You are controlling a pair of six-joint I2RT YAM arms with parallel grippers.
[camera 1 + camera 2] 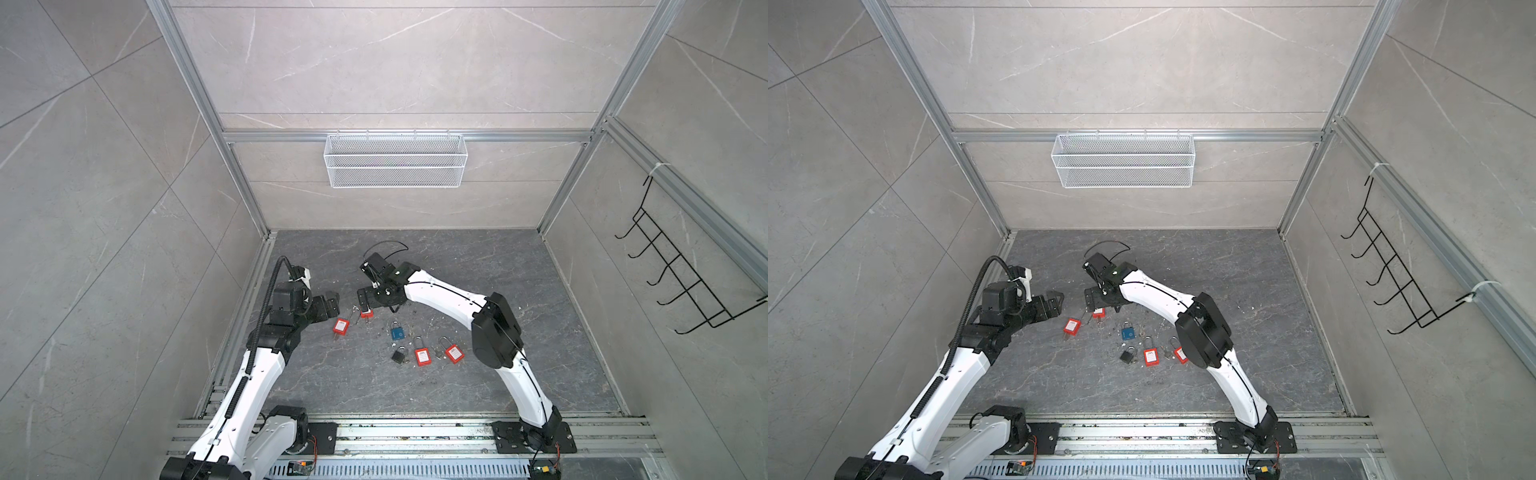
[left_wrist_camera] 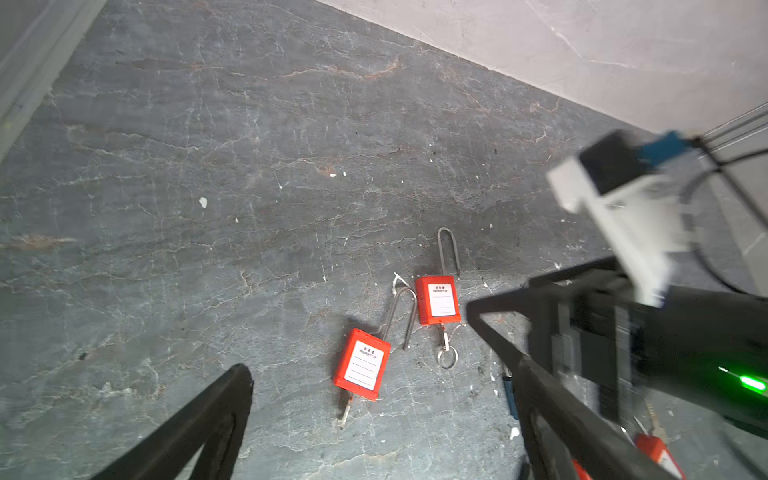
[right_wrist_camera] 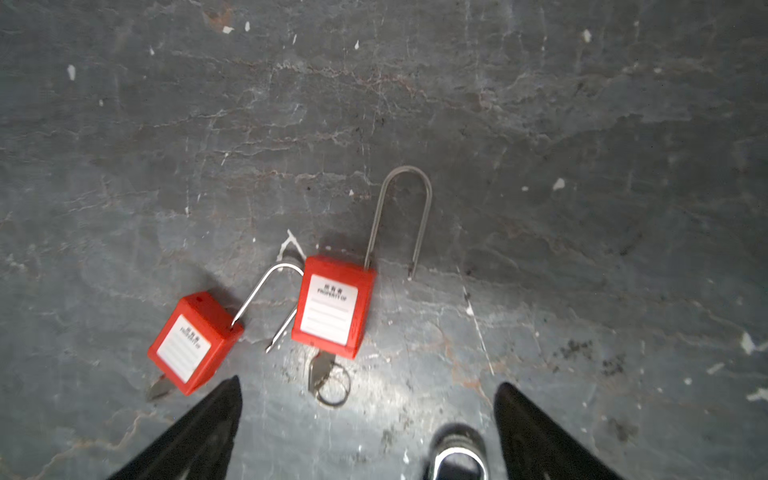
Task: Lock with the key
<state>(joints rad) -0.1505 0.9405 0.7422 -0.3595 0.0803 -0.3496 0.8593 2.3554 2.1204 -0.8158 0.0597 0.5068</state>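
Count: six padlocks on tabletop (image 1: 457,270): four red, one blue padlock (image 1: 397,332), one black padlock (image 1: 399,357). Two keys visible, each in a red body's base.

Task padlock (image 3: 328,309) flat, just ahead of my right pincer (image 3: 369,382); key (image 3: 320,368) with ring (image 3: 332,388) in base. Second red padlock (image 3: 193,343) just beside; other red pair (image 1: 422,357) (image 1: 454,354) near my right arm.

In top views, my right pincer hides task shackle (image 3: 403,208).

Long axis toward back wall, shackle far end, free leg out of body.

Right pincer spread wide, empty. Left pincer (image 1: 336,306) wide too, empty.
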